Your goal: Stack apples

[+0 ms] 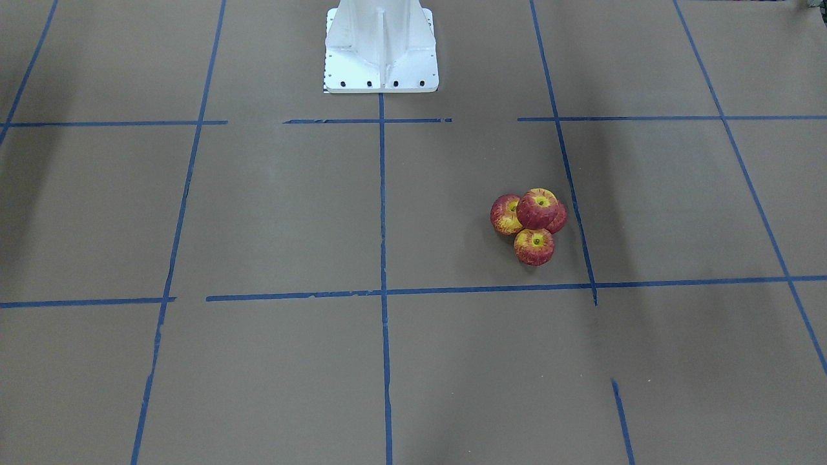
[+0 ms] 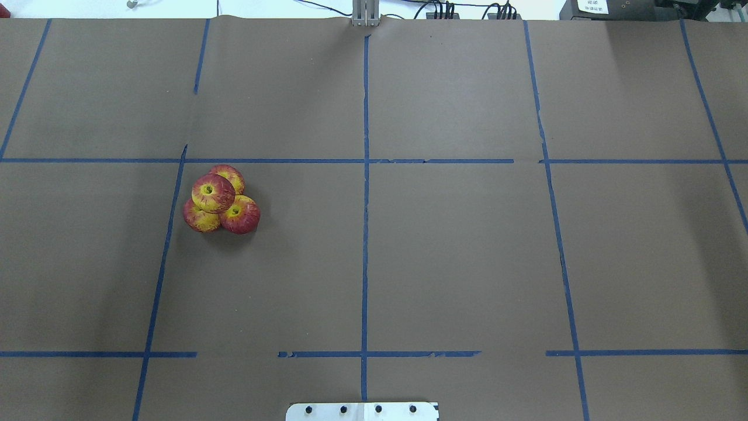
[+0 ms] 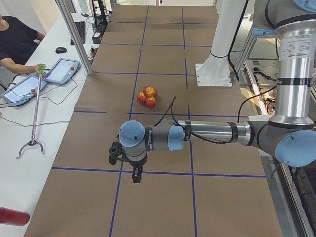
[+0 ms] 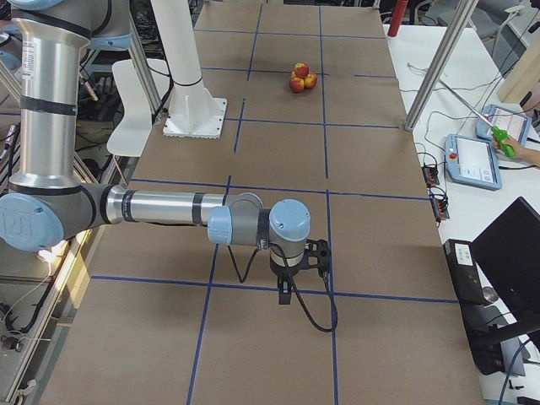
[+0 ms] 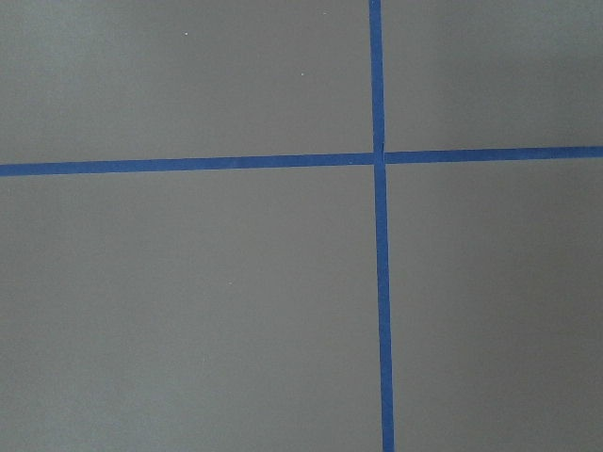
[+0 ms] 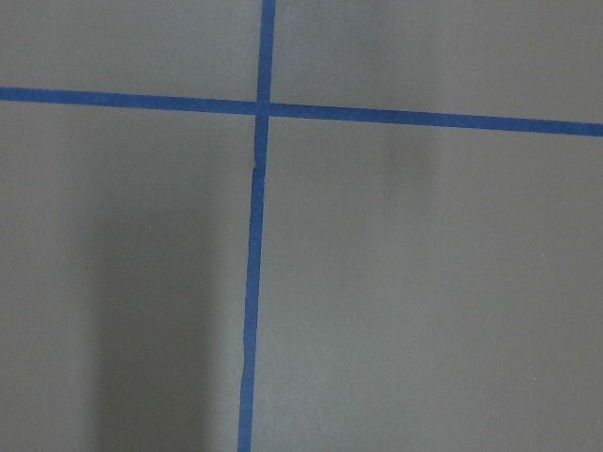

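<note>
The apples (image 1: pixel 533 225) sit in a pile on the tabletop (image 1: pixel 291 226), in the robot's left half. Three touch at the base and the fourth apple (image 2: pixel 213 193) rests on top. The left tool (image 3: pixel 136 177) and right tool (image 4: pixel 285 295) hang well apart from the pile. Each appears to hold nothing, and how far either is open cannot be told.

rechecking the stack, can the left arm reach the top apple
Probably yes: the top apple sits uncovered on three others, on the left arm's side, nothing around the pile. The left end effector hangs well away.
</note>
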